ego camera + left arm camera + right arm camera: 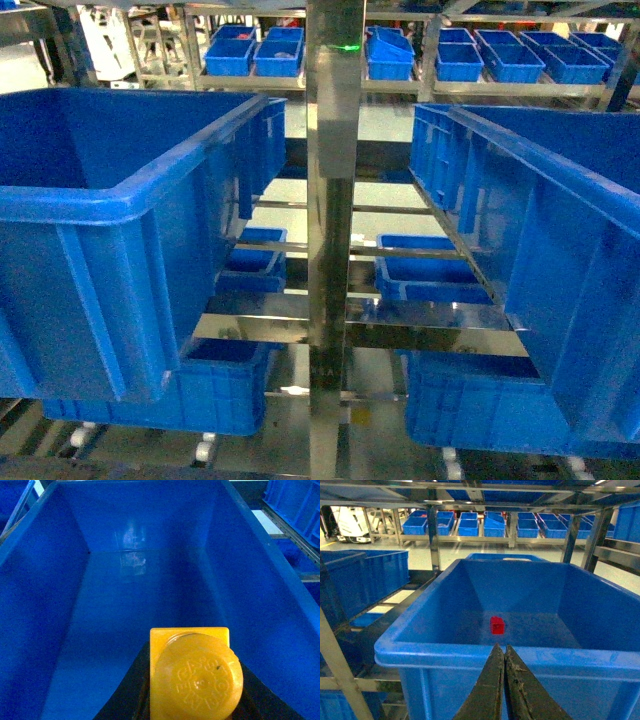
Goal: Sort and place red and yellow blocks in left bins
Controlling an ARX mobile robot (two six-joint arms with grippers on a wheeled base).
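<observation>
Left wrist view: my left gripper (pixel 192 700) clamps the yellow block (pixel 196 675), poised above the bare floor of a blue crate (pixel 60 605). Right wrist view: my right gripper (pixel 504 680) is closed and empty at another blue crate's rim (pixel 470 655); beyond, the red block (pixel 497 625) lies on its floor.

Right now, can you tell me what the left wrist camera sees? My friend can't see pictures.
A yellow block with a round stud on top sits close to the camera, gripped between dark fingers at the bottom of the picture. Below and behind it is the inside of a big, deep blue bin, with nothing else showing inside.
</observation>
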